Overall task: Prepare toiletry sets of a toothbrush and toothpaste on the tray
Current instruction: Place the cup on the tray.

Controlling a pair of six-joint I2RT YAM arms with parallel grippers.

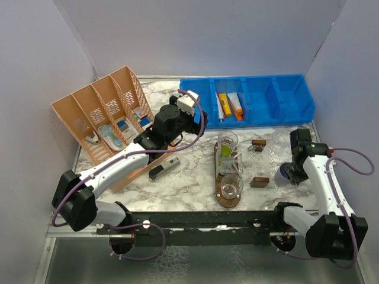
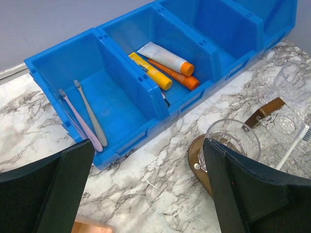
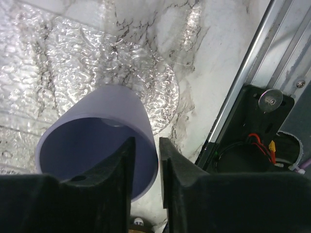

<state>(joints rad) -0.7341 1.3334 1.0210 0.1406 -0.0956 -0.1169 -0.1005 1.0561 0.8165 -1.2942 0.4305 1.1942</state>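
The dark wooden tray (image 1: 217, 177) lies at mid-table and bears three clear tumblers (image 1: 227, 142). The middle tumbler (image 1: 231, 168) holds a lime green tube (image 1: 225, 152) and a pale toothbrush (image 1: 238, 156). Two more toothbrushes (image 2: 90, 119) and several tubes (image 2: 167, 58) lie in the blue bin (image 2: 121, 102). My left gripper (image 2: 148, 160) hangs wide open and empty over the marble between bin and tray (image 2: 197, 155). My right gripper (image 3: 146, 145) straddles the rim of a lavender cup (image 3: 97, 121) at the table's right, one finger inside and one outside, with a thin gap beside the wall.
An orange divided basket (image 1: 100, 118) leans at the back left. A dark gadget (image 1: 164, 170) lies left of the tray. Two small brown blocks (image 1: 258, 142) and crinkled clear film (image 1: 272, 155) lie to its right. The table's metal edge rail (image 3: 243, 92) runs close to the cup.
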